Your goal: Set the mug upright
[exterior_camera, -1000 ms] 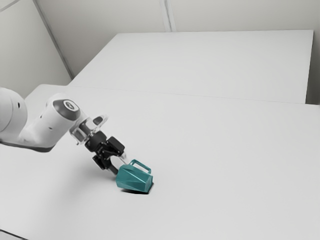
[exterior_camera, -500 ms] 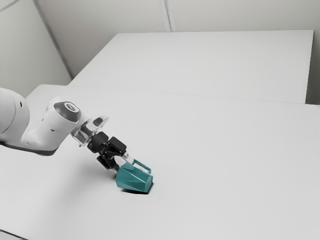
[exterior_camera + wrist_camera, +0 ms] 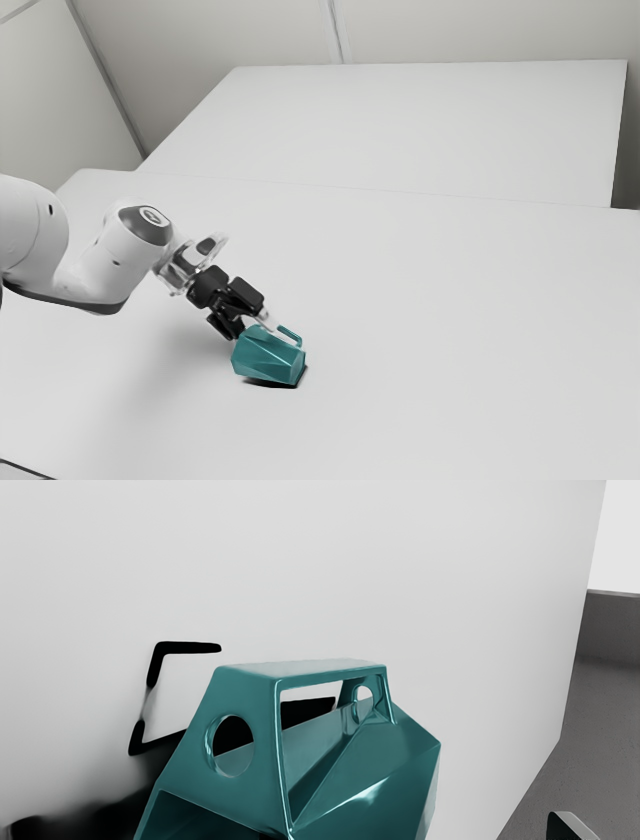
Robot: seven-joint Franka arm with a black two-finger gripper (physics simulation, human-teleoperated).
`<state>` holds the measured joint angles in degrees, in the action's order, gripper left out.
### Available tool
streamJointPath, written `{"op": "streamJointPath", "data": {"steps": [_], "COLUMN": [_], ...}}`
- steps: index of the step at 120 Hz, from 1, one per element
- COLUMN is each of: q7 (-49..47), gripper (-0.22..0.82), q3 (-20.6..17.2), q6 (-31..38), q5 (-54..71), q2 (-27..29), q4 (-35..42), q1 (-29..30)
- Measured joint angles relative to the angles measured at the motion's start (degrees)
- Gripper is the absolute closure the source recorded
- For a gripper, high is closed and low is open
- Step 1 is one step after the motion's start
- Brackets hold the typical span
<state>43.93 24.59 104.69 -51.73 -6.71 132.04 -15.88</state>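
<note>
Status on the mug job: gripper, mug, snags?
Gripper open, at the mug. Mug on its side on table, not upright. Possible snag: raised handle, close to the gripper.

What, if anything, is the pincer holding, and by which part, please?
Nothing is held: the pincer is open, and the mug lies on its side.

One faceted teal mug [image 3: 268, 358], with a single handle [image 3: 320, 668], and one white robot arm [image 3: 98, 264].
</note>
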Motion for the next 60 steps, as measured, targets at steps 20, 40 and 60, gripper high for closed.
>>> {"op": "streamJointPath", "data": {"steps": [20,40,60], "q7": [0.4,0.7,0.8], "gripper": [0.33,0.60,0.69], "q3": [-0.2,-0.7,-1.1], "q6": [0.1,0.1,0.2], "q5": [-0.7,-1.1,-1.1], "q2": [-0.2,-0.3,0.0], "q4": [0.4,0.1,-0.7], "q1": [0.1,0.0,0.0]}}
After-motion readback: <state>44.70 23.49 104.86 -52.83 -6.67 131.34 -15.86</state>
